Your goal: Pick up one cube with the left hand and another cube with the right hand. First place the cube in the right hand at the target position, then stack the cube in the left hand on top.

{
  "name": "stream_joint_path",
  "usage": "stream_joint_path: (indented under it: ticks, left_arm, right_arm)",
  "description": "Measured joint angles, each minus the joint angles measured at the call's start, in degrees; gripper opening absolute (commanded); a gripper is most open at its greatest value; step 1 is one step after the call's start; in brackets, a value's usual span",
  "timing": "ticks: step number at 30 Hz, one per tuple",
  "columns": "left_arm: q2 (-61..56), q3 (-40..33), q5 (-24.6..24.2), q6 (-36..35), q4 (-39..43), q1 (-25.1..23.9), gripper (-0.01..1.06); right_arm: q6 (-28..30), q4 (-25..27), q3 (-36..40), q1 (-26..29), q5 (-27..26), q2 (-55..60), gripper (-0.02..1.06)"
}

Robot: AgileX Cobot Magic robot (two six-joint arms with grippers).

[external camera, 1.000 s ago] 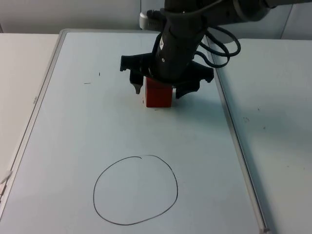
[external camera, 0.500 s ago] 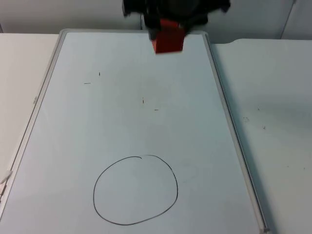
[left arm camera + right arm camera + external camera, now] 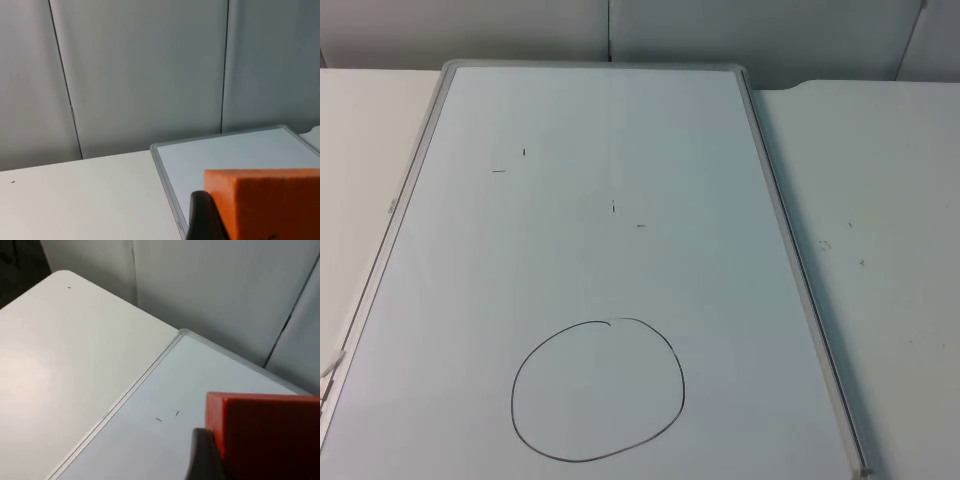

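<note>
Up in the air, the orange cube (image 3: 265, 202) was held by the left gripper (image 3: 220, 220), with one black fingertip (image 3: 202, 217) pressed flat against its side. The cube had no long side, since all its sides looked the same. Its top face was level, and one corner edge pointed toward the camera on the wrist. The second fingertip was hidden behind the cube, so the grip looked clenched on the cube from that one side. Beyond the cube lay a corner of the whiteboard (image 3: 240, 155), then the white table (image 3: 75, 200), and then the grey wall (image 3: 140, 75) with its dark seams.

The red cube (image 3: 267, 435) was held the same way by the right gripper (image 3: 225, 460), with a dark fingertip (image 3: 205, 455) tight against its side. Its top face was tilted. Far under it was the whiteboard (image 3: 165, 405), with two tiny pen marks (image 3: 167, 416) just beside the cube in that view.

From the top view, the whiteboard (image 3: 600, 200) lay flat on the table (image 3: 880, 200), with its long sides running away from the camera toward the wall. A hand-drawn black circle (image 3: 598, 390) sat on the near part of the board. A few small pen marks (image 3: 510, 162) were dotted farther up the board.
</note>
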State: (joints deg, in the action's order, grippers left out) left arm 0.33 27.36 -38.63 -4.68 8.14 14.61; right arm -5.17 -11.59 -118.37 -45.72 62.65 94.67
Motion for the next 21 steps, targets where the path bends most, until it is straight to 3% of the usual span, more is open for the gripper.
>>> stream_joint_path:
  ticks: [8,12,13,17,18,21]
  left_arm:
    - [0.00,0.00,0.00,0.00,0.22,0.00,0.22]
    - [0.00,0.00,0.00,0.00,0.34,0.00,0.22]
    - [0.00,0.00,0.00,0.00,0.34,0.00,0.22]
    - [0.00,0.00,-0.10,0.00,0.34,0.00,0.22]
    - [0.00,0.00,-0.10,0.00,0.34,0.00,0.22]
    - [0.00,0.00,-0.10,0.00,0.34,0.00,0.22]
  right_arm:
    - [0.31,-5.01,3.24,-12.39,3.82,-8.69,0.00]
    - [-4.11,-7.89,16.47,-18.59,0.05,-17.19,0.00]
    - [-4.11,-7.89,16.47,-18.59,0.05,-17.19,0.00]
    - [-11.22,-9.03,37.44,-19.82,-10.24,-27.97,0.00]
    - [-11.22,-9.03,37.44,-19.82,-10.24,-27.97,0.00]
    - [-16.21,-11.16,48.71,-19.92,-13.04,-33.51,0.00]
